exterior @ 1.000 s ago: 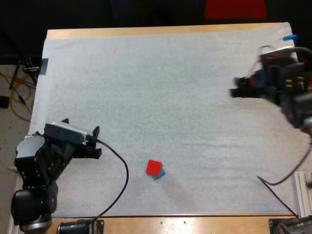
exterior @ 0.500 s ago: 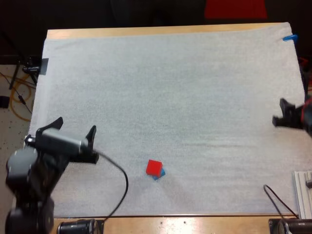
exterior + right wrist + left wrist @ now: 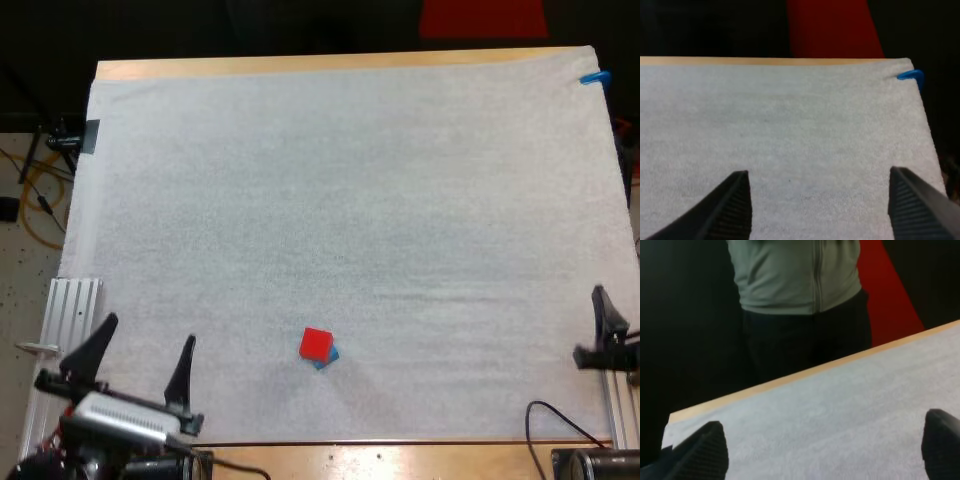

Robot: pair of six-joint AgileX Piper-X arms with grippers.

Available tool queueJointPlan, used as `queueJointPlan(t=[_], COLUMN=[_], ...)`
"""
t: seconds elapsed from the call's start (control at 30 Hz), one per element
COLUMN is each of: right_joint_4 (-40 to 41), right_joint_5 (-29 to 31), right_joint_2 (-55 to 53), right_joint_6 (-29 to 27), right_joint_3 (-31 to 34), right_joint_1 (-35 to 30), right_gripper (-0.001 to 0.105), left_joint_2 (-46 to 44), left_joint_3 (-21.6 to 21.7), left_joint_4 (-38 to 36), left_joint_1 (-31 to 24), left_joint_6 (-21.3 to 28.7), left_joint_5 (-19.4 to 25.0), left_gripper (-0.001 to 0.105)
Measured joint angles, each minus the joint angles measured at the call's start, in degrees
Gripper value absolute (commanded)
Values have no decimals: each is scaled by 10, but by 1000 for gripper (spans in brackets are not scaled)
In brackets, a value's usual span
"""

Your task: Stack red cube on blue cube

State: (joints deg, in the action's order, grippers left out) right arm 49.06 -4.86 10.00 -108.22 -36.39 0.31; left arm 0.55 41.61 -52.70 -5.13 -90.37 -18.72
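The red cube (image 3: 316,343) sits on top of the blue cube (image 3: 327,356), slightly offset, near the mat's front middle in the high view. My left gripper (image 3: 142,360) is at the front left corner of the mat, open, its fingers (image 3: 702,452) wide apart with nothing between them. My right gripper (image 3: 610,325) is at the mat's right edge near the front; its fingers (image 3: 732,205) stand wide apart over bare mat, open and holding nothing. Both grippers are well away from the cubes.
A person's torso (image 3: 797,275) in a grey-green zipped top stands beyond the table's far edge. Metal rails lie off the mat at the front left (image 3: 70,310) and front right (image 3: 620,400). The white mat (image 3: 350,180) stretches behind the cubes.
Both arms have pulled back toward the front of the table: the left to the front left corner, the right from the far right down to the right edge. The cubes have not moved.
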Motion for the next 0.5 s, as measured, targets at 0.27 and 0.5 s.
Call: queueJointPlan(t=[0.27,0.5], right_joint_4=[0,20], right_joint_5=[0,-13], right_joint_2=[-104,-104], right_joint_6=[2,2], right_joint_3=[51,60], right_joint_1=[0,0], right_gripper=[58,58], left_joint_2=[-13,-13], left_joint_3=[-24,-58], left_joint_4=[-71,-100], left_joint_1=[0,0], left_joint_6=[-1,-5], left_joint_5=[14,24], left_gripper=[76,76])
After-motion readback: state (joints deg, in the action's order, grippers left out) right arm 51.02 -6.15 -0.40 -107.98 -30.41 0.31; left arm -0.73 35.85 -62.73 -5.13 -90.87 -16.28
